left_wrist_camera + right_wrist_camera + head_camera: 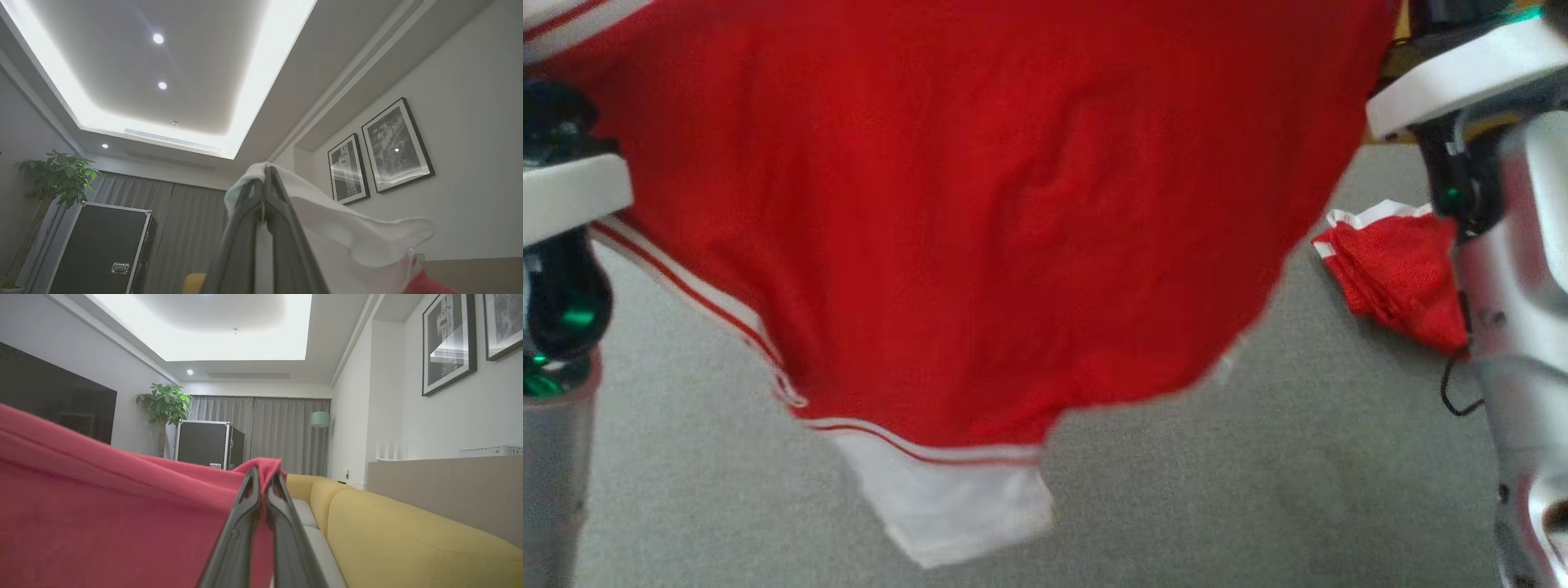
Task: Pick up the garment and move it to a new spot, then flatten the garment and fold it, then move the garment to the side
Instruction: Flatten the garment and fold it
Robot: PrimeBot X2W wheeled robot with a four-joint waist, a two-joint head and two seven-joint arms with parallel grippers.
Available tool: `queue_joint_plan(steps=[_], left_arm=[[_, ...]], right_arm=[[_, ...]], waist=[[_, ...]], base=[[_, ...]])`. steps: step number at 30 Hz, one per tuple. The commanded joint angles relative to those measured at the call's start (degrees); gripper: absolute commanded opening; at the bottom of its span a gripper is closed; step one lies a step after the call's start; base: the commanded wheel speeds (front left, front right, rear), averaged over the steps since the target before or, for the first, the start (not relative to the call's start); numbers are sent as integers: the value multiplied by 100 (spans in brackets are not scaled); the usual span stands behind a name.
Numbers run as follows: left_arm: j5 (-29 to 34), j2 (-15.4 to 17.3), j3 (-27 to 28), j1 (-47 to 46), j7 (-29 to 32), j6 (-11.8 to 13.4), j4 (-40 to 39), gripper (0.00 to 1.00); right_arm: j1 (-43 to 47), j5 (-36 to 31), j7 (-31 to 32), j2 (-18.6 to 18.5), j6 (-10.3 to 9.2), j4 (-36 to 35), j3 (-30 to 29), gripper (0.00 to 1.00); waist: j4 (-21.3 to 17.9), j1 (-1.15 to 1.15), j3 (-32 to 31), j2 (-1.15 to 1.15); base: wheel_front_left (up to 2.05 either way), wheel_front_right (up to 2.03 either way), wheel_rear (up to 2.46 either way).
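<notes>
1. Pincers first: your left pincer point(264, 173) is pressed together on a white edge of the garment point(980, 204). Your right pincer point(265, 473) is pressed together on a red edge of it.
2. You have the garment up in the air, stretched between the two arms over the grey surface point(1258, 490). You cannot tell from the head view whether its lowest part touches that surface.
3. Its long axis runs side to side across the head view, from one grip to the other. Neither arm is nearer, since each has an end.
4. From the held edge the cloth falls away toward the bottom of the head view. A white panel point(947, 506) hangs lowest, left of centre, so that end points down and toward you.
5. My judgement is that you are in the carry, with flattening next. That move turns on keeping the two grips level and well apart, so the free edge meets the surface first and the rest lies out behind it.
6. Watch the folded red cloth point(1401, 273) lying on the surface near your right arm. The garment's right side hangs close to it and could drag it.
</notes>
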Motion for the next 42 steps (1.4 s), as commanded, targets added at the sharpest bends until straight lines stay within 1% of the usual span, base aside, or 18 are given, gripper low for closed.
queue_joint_plan(steps=[1,4,7,10,12,15,16,18,22,23,25,26,29,32,35,38,40,42], left_arm=[[105,400,265,-381,216,49,-199,0],[64,502,178,-536,479,2,8,0],[86,594,-22,-923,652,-204,602,0],[208,652,-233,-1697,710,-472,1417,0],[328,614,-369,-2360,649,-644,2105,0],[647,519,-588,-3425,394,-842,3238,0],[647,519,-588,-3425,394,-842,3238,0],[842,418,-681,-4092,151,-891,3880,0],[1107,176,-815,-5226,-478,-1007,4933,0],[1181,50,-876,-5569,-727,-1066,5328,0],[1200,-87,-934,-5723,-877,-1149,5657,0],[1199,-148,-967,-5735,-927,-1197,5797,0],[1182,-313,-1051,-5565,-1016,-1310,6116,0],[1142,-437,-1092,-5081,-1044,-1388,6239,0],[1160,-483,-1147,-4313,-1048,-1434,6074,0],[1105,-484,-1213,-3412,-1049,-1453,5898,0],[971,-463,-1404,-2814,-1050,-1457,5752,0],[832,-333,-1652,-2290,-1050,-1458,5599,0]], right_arm=[[126,-122,314,-8,19,-537,-90,0],[291,-266,783,-21,19,-1027,-249,0],[216,-246,1245,56,19,-1144,-301,0],[-298,-336,1508,12,19,-887,-160,0],[-828,-386,1510,-9,19,-451,-57,0],[-1749,-528,1179,-3,19,395,93,0],[-1749,-528,1179,-3,19,395,93,0],[-2374,-728,717,-7,19,924,147,0],[-3303,-1132,-198,84,19,1898,-240,0],[-3572,-1365,-514,116,19,2269,-402,0],[-3688,-1508,-707,166,19,2566,-634,0],[-3686,-1565,-759,189,19,2712,-735,0],[-3539,-1771,-832,190,19,3118,-775,0],[-3240,-1801,-864,166,19,3479,-830,0],[-2847,-1877,-875,123,19,3847,-618,0],[-2433,-1795,-878,106,19,4177,-376,0],[-2134,-1712,-808,114,19,4316,-154,0],[-1836,-1635,-700,106,19,4395,151,0]], waist=[[-41,1,129,0],[-66,1,366,0],[-69,1,798,0],[-48,1,1477,0],[-10,1,1883,0],[42,1,2311,0],[42,1,2311,0],[74,1,2510,0],[169,1,2763,0],[228,1,2851,0],[267,1,2908,0],[290,1,2928,0],[390,1,3005,0],[475,1,3002,0],[547,1,2902,0],[599,1,2688,0],[627,1,2517,0],[650,1,2343,0]], base=[[0,0,0],[0,0,0],[0,0,0],[0,0,0],[0,0,0],[0,0,0],[0,0,0],[0,0,0],[0,0,0],[0,0,0],[0,0,0],[0,0,0],[0,0,0],[0,0,0],[0,0,0],[0,0,0],[0,0,0],[0,0,0]])
